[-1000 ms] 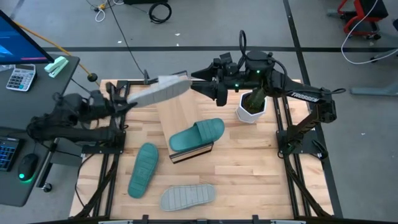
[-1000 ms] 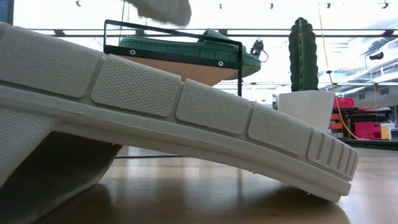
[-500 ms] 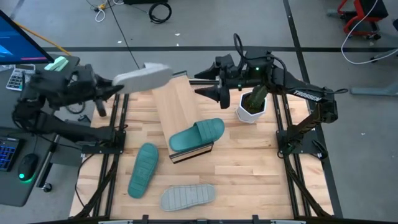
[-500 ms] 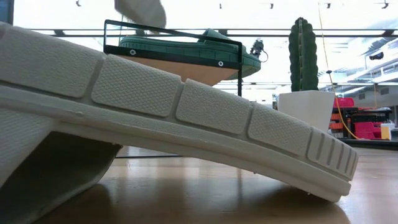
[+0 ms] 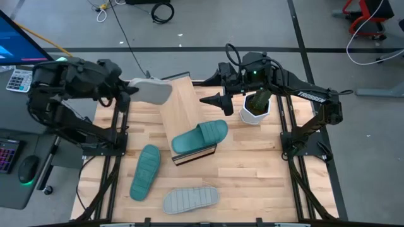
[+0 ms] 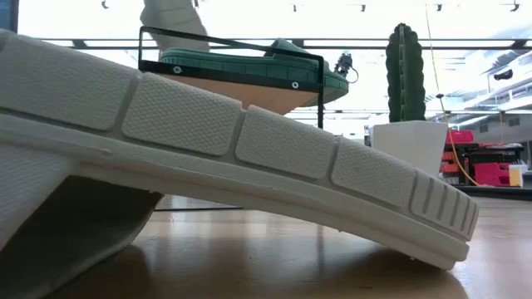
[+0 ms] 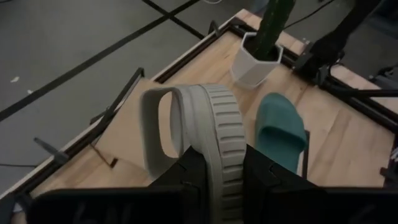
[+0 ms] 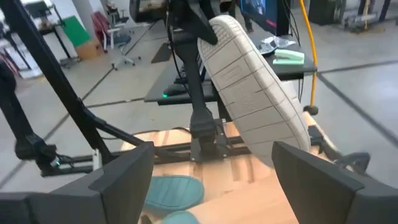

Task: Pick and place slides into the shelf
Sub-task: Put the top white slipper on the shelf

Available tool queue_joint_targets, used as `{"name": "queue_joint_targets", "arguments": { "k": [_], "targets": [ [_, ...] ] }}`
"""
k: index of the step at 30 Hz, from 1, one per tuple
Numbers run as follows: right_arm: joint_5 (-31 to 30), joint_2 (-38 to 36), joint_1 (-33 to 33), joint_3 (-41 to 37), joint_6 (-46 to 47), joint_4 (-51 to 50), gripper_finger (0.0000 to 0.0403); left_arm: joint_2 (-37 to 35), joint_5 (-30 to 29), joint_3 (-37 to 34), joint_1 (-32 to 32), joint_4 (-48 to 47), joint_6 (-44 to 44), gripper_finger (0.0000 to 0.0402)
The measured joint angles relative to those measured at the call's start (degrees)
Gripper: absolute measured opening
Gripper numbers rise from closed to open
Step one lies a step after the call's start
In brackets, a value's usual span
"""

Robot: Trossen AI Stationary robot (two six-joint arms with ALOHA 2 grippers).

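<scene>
My left gripper (image 5: 130,88) is high over the table's far left corner, shut on a pale grey slide (image 5: 153,90) that also shows from below in the right wrist view (image 8: 255,93). The shelf (image 5: 180,110), a light wood board, stands raised above the table with a teal slide (image 5: 199,137) lying on its near end. Another teal slide (image 5: 145,171) and a second grey slide (image 5: 190,199) lie sole up on the tabletop. My right gripper (image 5: 211,99) hangs open in the air beside the shelf's far end, holding nothing. My left gripper pinches the grey slide's sole (image 7: 217,163) between its two fingers (image 7: 186,180), one on the footbed side, one on the underside, at the end away from the strap (image 7: 154,127). The slide is lifted clear, slanting down beyond the fingers.
A white pot with a cactus (image 5: 255,107) stands at the far right, close under my right arm. The grey slide on the table (image 6: 233,166) lies right before the low camera. Bare tabletop lies right of the shelf.
My left gripper has risen and drawn back toward the table's far left corner with the grey slide, rolling and tipping downward. The slide, earlier lying flat over the shelf's far end, now slants down. My right gripper has tipped down a little.
</scene>
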State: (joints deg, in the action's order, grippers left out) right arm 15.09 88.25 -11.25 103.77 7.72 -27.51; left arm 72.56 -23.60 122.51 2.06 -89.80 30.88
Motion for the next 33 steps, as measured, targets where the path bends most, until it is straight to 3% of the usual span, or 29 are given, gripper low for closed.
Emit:
{"name": "queue_joint_targets", "arguments": {
  "k": [9,19,27,33],
  "targets": [
    [-1.3,0.0,0.0,0.0,-8.0,1.2,0.0332,4.7,1.9,3.2,-0.1,-0.1,-1.5,0.0059],
    [-1.3,0.0,-0.4,0.0,-8.0,1.2,0.0332,7.3,2.3,3.2,-0.8,0.8,-5.7,0.0059],
    [-1.3,0.0,-0.4,0.0,-7.9,1.4,0.0328,7.1,2.2,3.2,-1.7,7.1,-10.3,0.0059],
    [-1.0,0.0,-0.4,0.0,-7.8,1.4,0.0323,6.9,2.2,3.2,-1.7,6.6,-9.1,0.0059]
  ]
}}
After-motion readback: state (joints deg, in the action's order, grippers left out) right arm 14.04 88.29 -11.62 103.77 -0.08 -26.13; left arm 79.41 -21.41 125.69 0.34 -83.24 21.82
